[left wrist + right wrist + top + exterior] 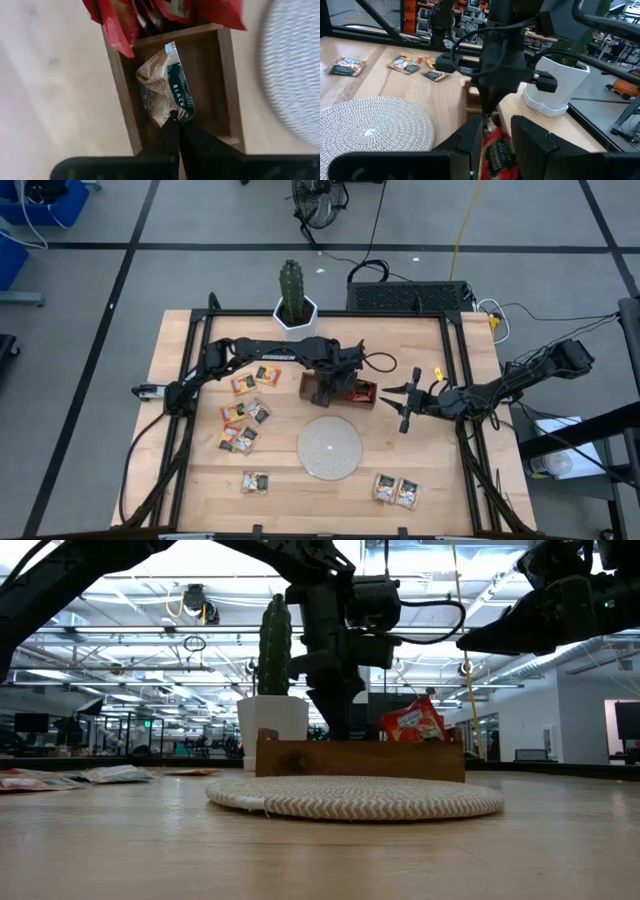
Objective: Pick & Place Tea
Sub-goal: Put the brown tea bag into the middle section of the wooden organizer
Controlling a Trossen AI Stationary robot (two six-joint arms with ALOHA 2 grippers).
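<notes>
My left gripper (328, 388) is over the brown three-compartment tray (305, 385), shut on a tan sachet with a dark band (162, 85). Red sachets (365, 390) stand in the compartment beside it, their tops above the tray wall (412, 722). My right gripper (394, 408) is open, raised just right of the tray and touching nothing. In its wrist view the red sachets (497, 150) show past its spread fingers. Several more sachets (245, 412) lie flat on the table left of the tray. Others lie near the front edge (256, 481), (396, 491). My left gripper (176, 122) pinches the tan sachet between its two fingers by one edge (175, 114). It comes from above, pointing down. The sachet hangs below the fingers inside a tray compartment (210, 75). Whether it touches the compartment floor I cannot tell.
The round pale woven disc (329, 447) lies just in front of the tray. A white pot with a cactus (296, 315) stands behind the tray at the table's far edge. Bare wood shows to the right of the disc.
</notes>
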